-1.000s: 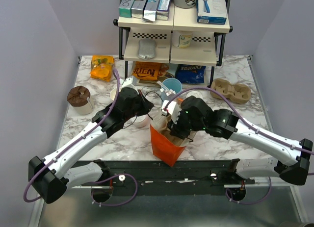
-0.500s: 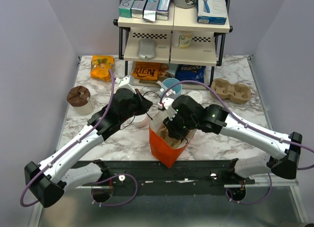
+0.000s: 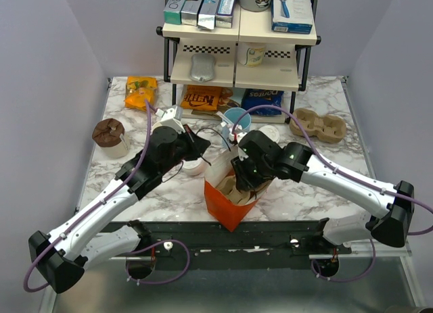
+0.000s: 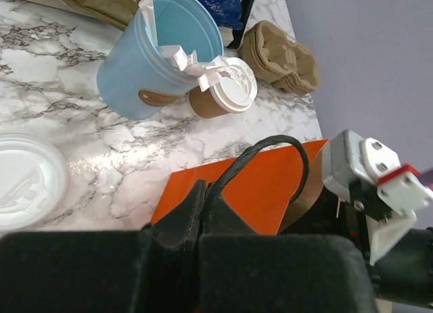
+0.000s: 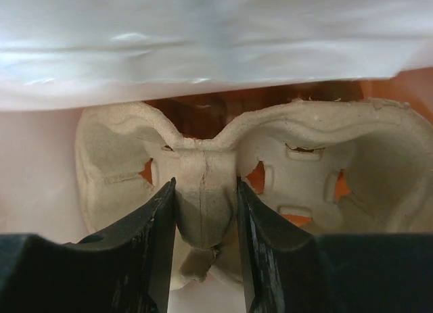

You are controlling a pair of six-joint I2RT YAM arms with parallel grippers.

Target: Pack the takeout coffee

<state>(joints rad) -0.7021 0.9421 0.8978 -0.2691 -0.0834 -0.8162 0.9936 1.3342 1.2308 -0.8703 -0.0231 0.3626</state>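
The takeout coffee, a tan cup with a white lid, stands on the marble beside the light-blue cup that holds white packets. An orange paper bag stands near the front edge. My left gripper is shut on its black handle and holds the bag's mouth up. My right gripper reaches into the bag, shut on the middle ridge of a pulp cup carrier, which sits partly inside the bag.
A second pulp carrier lies at the right. A flat white lid rests left of the bag. A brown-topped cup is at far left. Snack bags and a shelf rack fill the back.
My right arm has moved down and carried the carrier deeper into the bag. The left arm has raised the handle slightly.
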